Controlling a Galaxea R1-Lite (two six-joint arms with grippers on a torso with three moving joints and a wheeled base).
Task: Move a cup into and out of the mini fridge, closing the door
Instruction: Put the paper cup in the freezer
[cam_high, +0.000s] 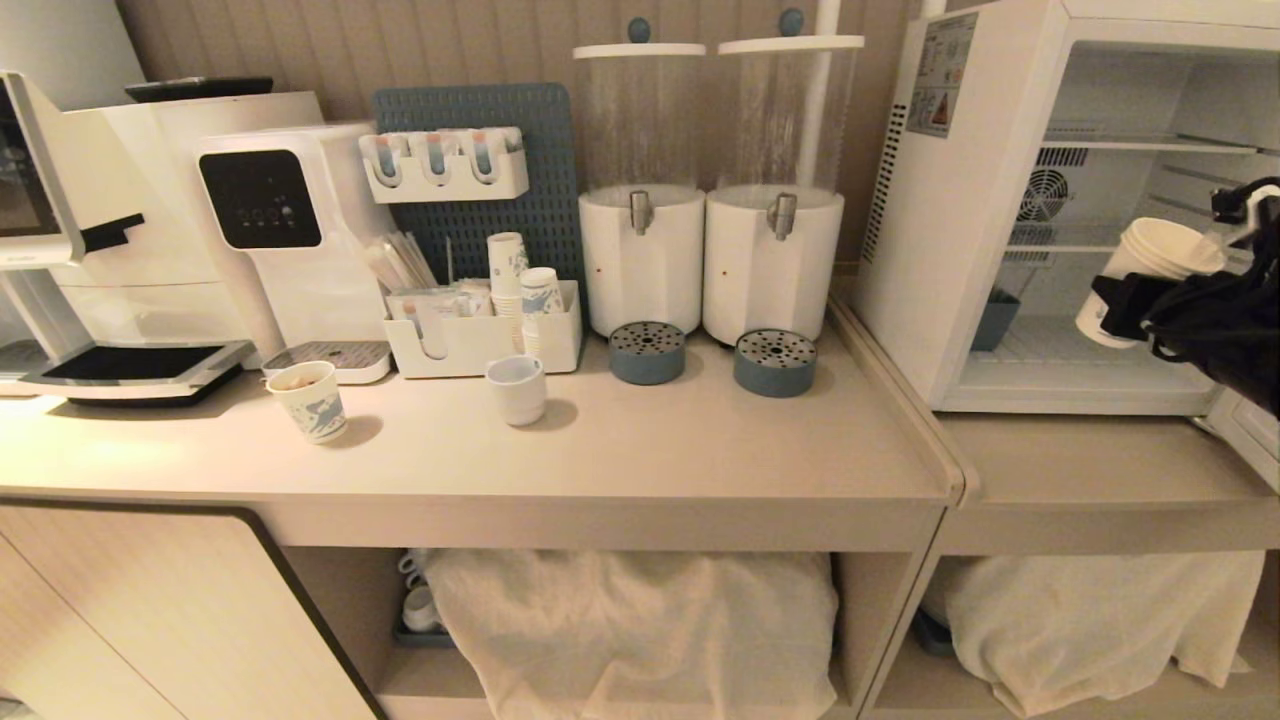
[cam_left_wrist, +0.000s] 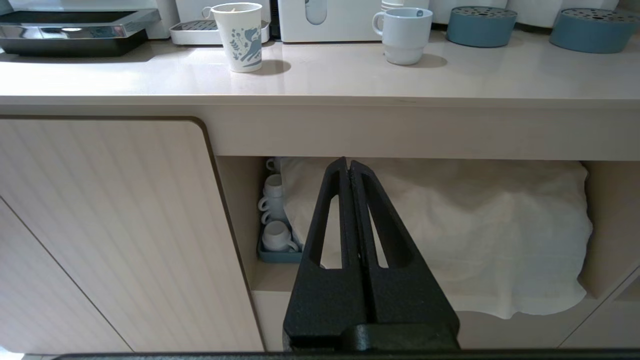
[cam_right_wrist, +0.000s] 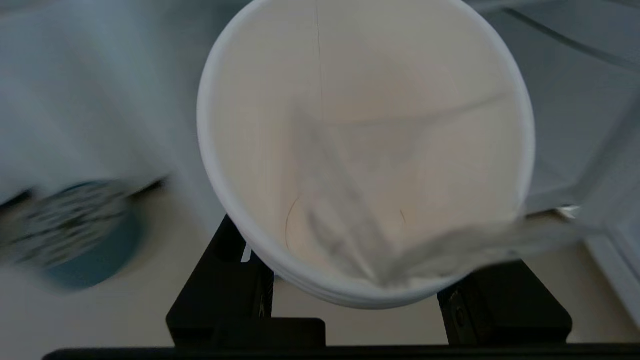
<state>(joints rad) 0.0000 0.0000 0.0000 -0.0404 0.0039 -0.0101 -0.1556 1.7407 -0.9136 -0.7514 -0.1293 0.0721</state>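
The cup (cam_high: 1150, 265), a tall white paper cup with layered rims, hangs tilted in front of the mini fridge's (cam_high: 950, 250) open compartment, above its lower wire shelf. My right gripper (cam_high: 1120, 300) is shut on the cup's side. In the right wrist view the cup's mouth (cam_right_wrist: 365, 140) fills the picture, with a black finger (cam_right_wrist: 225, 285) on either side of it. The door (cam_high: 1245, 430) is swung open; only a corner shows at the right edge. My left gripper (cam_left_wrist: 348, 162) is parked low in front of the cabinet, shut and empty.
On the counter (cam_high: 700, 450) stand a shorter printed paper cup (cam_high: 310, 400), a white mug (cam_high: 518, 390), an organizer with stacked cups (cam_high: 520, 290), two dispensers (cam_high: 640, 250) with blue drip trays (cam_high: 647, 352), and coffee machines at left. A small blue container (cam_high: 993, 320) sits inside the fridge.
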